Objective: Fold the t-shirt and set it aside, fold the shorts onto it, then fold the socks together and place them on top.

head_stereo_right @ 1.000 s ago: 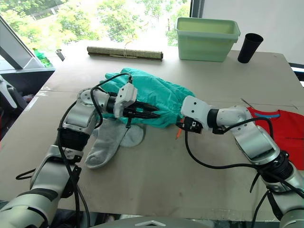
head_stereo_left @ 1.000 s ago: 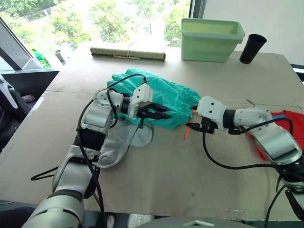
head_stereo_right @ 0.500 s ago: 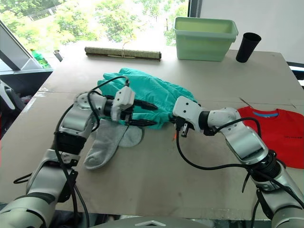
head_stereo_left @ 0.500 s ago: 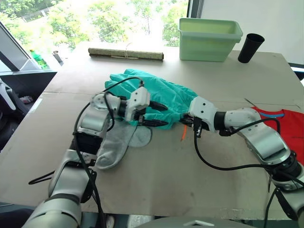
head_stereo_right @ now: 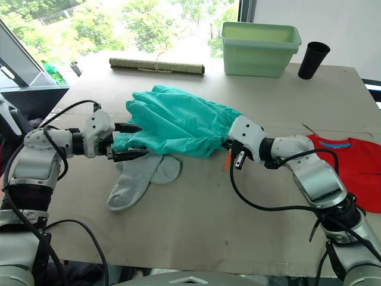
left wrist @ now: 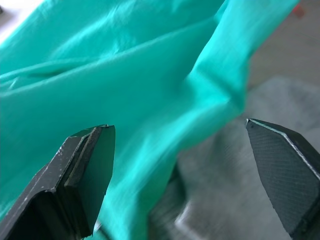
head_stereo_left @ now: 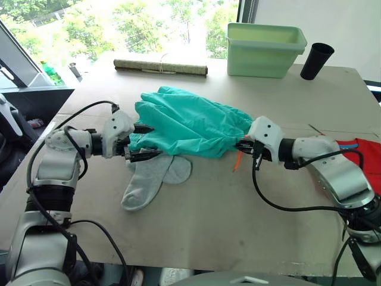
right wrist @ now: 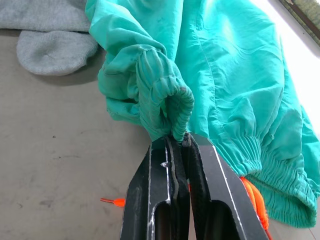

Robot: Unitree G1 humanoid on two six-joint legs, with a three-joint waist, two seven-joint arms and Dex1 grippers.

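Our right gripper (right wrist: pixel 179 142) has its two black fingers pressed together on a bunched fold of the gathered waistband of the shorts (head_stereo_left: pixel 190 122), pinching it tightly. Just beside these fingers, an orange drawstring (head_stereo_left: pixel 237 160) hangs from the waistband and trails onto the table (head_stereo_left: pixel 238 226). From this grip the teal-green shorts spread away across the table toward our other arm, rumpled and partly lifted.

Our left gripper (head_stereo_left: pixel 143 142) is at the far end of the shorts from the right one. Its fingers are spread wide, one above and one below the fabric's edge, and they hold nothing; the teal cloth lies between them without being clamped.

Just beneath and beside the left gripper lie the socks (head_stereo_left: pixel 149 179), light grey, overlapping each other flat on the table, their upper ends tucked under the shorts' edge.

Behind our right arm, well apart from the right gripper, the red t-shirt (head_stereo_right: pixel 357 170) lies flat at the table's edge, its blue collar label showing.

Beyond the shorts, at the table's far side, stand a pale green bin (head_stereo_left: pixel 265 47), a black cup (head_stereo_left: pixel 315 61) and a rolled mat (head_stereo_left: pixel 161 67).
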